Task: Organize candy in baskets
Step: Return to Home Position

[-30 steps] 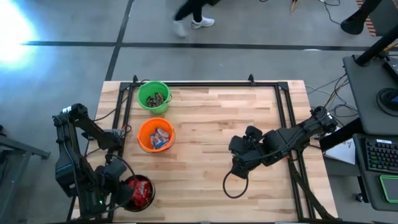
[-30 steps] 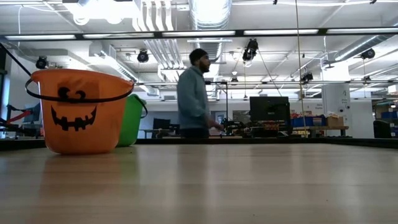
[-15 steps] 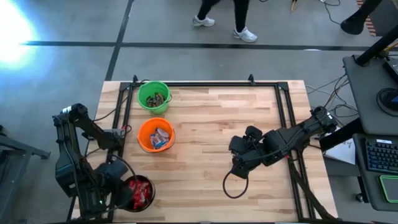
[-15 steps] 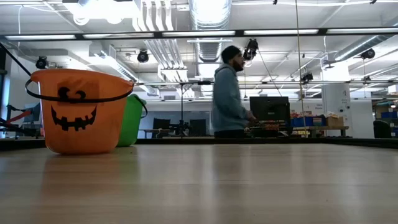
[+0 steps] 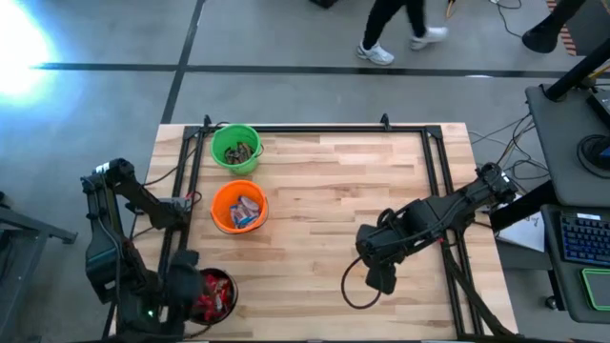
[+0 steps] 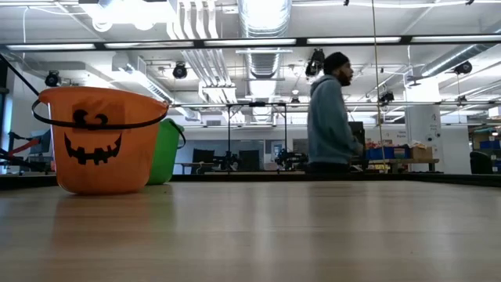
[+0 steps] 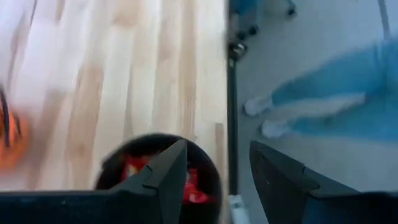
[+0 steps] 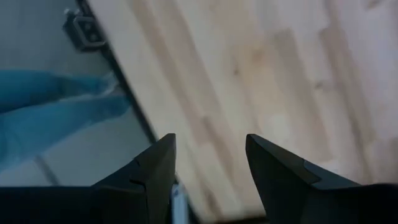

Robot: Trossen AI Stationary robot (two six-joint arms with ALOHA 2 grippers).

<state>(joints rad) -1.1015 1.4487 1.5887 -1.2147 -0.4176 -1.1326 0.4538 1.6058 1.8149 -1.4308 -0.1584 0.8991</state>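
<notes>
A workshop hall with ceiling ducts and strip lights lies beyond the pale wooden table (image 5: pixel 324 181), and a person (image 6: pixel 329 117) in a hooded top stands past its far edge, at about 12 o'clock. Read from above as a clock face, the right gripper (image 8: pixel 210 137) hangs over bare boards near 4 o'clock, fingers spread and empty. The left gripper (image 7: pixel 216 144) sits at 8 o'clock just above the black bucket (image 5: pixel 225 286), its fingers likewise parted, grasping nothing. The orange bucket (image 5: pixel 221 211) stands near 9 o'clock and the green bucket (image 5: pixel 221 143) near 10. Red candy (image 5: pixel 215 295) fills the black one, blue-and-white candy (image 5: pixel 246 211) the orange, brown candy (image 5: pixel 238 151) the green.
</notes>
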